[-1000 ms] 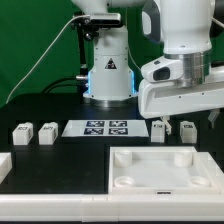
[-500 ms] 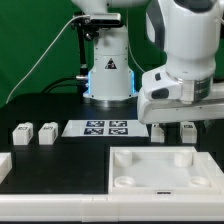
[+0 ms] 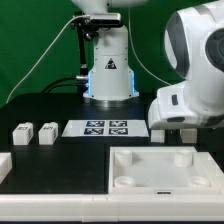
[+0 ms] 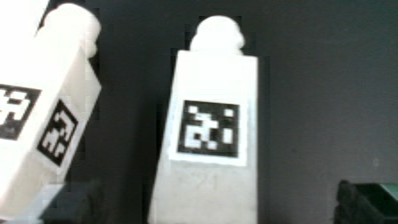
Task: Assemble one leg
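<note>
In the wrist view a white leg (image 4: 214, 130) with a black-and-white marker on its face lies straight between my jaws. My gripper (image 4: 217, 200) is open, with a dark fingertip (image 4: 370, 200) well clear of the leg on one side. A second leg (image 4: 50, 100) lies close beside the first. In the exterior view the arm's white wrist (image 3: 190, 95) is low over the exterior view's right and partly hides both of these legs and hides most of the gripper. Two more legs (image 3: 22, 132) (image 3: 46, 131) stand at the exterior view's left.
The large flat white panel (image 3: 160, 168) with corner sockets lies at the front, just in front of the gripper. The marker board (image 3: 100, 128) lies at the middle. A white part's edge (image 3: 4, 163) shows at the front left. The robot base (image 3: 108, 75) stands behind.
The arm has swung lower and toward the exterior view's right. Its wrist now partly covers the two right-hand legs that showed before.
</note>
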`<state>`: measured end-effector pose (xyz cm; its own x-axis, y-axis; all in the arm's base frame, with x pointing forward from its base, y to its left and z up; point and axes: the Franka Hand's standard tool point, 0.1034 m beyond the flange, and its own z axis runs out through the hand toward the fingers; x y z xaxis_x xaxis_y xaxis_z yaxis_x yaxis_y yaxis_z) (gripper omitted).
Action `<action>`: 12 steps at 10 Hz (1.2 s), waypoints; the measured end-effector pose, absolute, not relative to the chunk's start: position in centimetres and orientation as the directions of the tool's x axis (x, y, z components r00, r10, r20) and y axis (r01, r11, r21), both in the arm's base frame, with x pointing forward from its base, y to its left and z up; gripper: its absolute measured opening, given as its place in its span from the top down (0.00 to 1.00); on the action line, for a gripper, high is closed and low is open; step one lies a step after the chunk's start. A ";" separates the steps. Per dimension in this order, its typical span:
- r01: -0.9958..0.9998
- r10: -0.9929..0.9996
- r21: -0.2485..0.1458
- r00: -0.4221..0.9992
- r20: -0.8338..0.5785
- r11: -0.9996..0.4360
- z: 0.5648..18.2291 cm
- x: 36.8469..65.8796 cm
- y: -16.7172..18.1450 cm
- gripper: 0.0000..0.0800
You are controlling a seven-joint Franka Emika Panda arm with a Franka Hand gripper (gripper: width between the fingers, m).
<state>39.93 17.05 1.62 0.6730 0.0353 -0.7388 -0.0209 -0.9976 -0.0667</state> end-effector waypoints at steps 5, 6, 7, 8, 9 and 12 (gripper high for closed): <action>-0.018 0.038 -0.069 0.682 -0.731 -0.997 0.4 38.7 16.5 0.19; -0.018 0.037 -0.067 0.679 -0.733 -0.998 0.4 38.5 16.5 0.19; -0.017 0.038 -0.067 0.678 -0.734 -0.998 0.4 38.4 16.5 0.31; -0.018 0.037 -0.067 0.678 -0.734 -0.998 0.4 38.4 16.5 0.48; -0.018 0.037 -0.067 0.678 -0.734 -0.998 0.4 38.5 16.5 0.48; -0.019 0.037 -0.067 0.678 -0.734 -0.998 0.4 38.5 16.5 0.64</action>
